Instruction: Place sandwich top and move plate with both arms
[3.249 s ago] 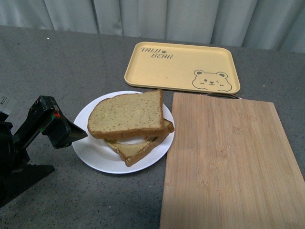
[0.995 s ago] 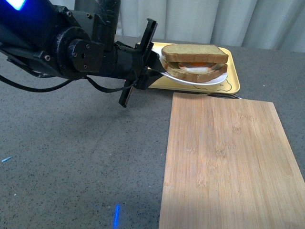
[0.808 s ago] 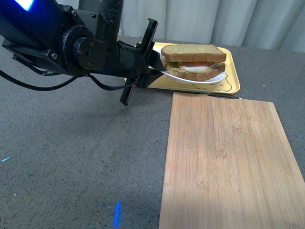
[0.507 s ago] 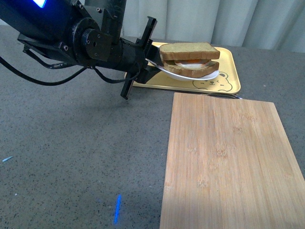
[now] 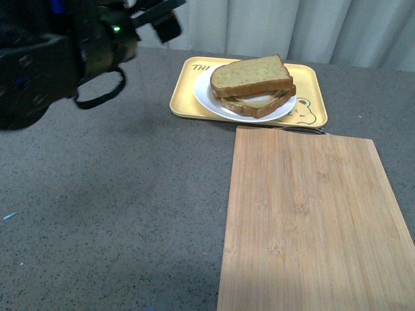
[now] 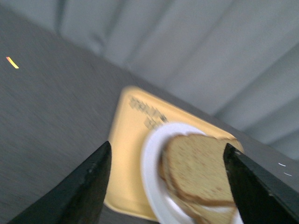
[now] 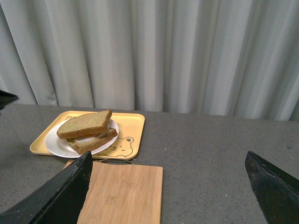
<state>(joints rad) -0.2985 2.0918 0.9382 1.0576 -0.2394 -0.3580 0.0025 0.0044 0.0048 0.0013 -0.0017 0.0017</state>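
Now the plate [image 5: 206, 98] rests on the tray [image 5: 310, 83], the left claw [image 6: 167, 152] open, withdrawn.

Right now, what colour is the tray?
The tray is yellow with a bear print, clearest in front view.

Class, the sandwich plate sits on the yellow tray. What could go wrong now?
The sandwich top lies askew on its stack; a jolt might slide it off. The plate reaches the near lip of the tray, so it may rock. The open left gripper hangs close and could clip it.
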